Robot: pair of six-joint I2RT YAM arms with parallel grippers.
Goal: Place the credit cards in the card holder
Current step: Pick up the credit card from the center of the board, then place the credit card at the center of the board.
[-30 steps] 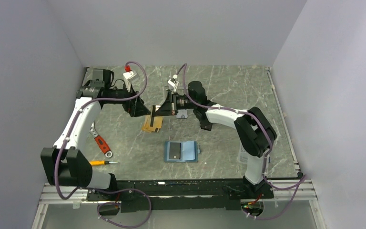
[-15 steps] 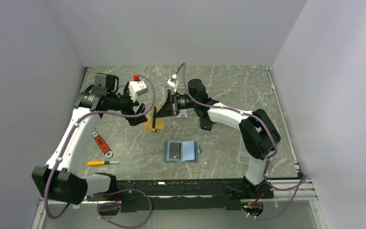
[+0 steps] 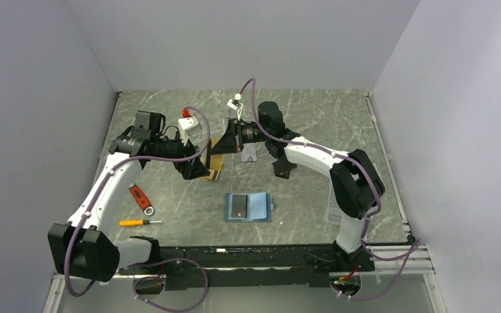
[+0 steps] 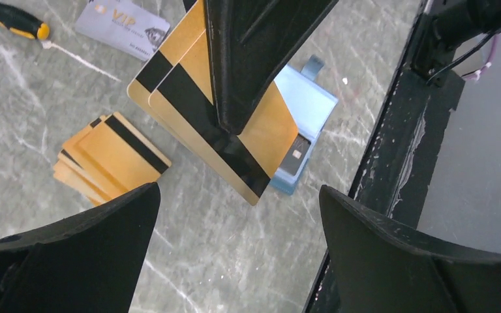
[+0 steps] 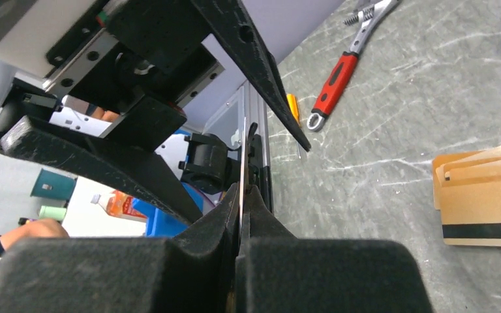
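Observation:
My right gripper (image 3: 224, 145) is shut on two orange-gold credit cards with black stripes (image 4: 199, 134) and holds them on edge above the table; they show edge-on in the right wrist view (image 5: 242, 163). My left gripper (image 3: 196, 167) is open wide, its fingers (image 4: 72, 254) on either side of the held cards and not touching them. A stack of several gold cards (image 3: 212, 173) lies on the table below, also seen in the left wrist view (image 4: 107, 160). The teal-blue card holder (image 3: 259, 207) lies open nearer the front, a dark card (image 3: 238, 206) in its left pocket.
A red-handled wrench (image 3: 140, 197) and an orange screwdriver (image 3: 140, 222) lie front left. A printed packet (image 3: 331, 212) lies by the right arm's base. In the left wrist view a grey VIP card (image 4: 122, 26) and a black-and-yellow screwdriver (image 4: 10, 19) show.
My left arm has moved slightly nearer, bringing its open fingers up to the cards. My right gripper has raised the cards slightly.

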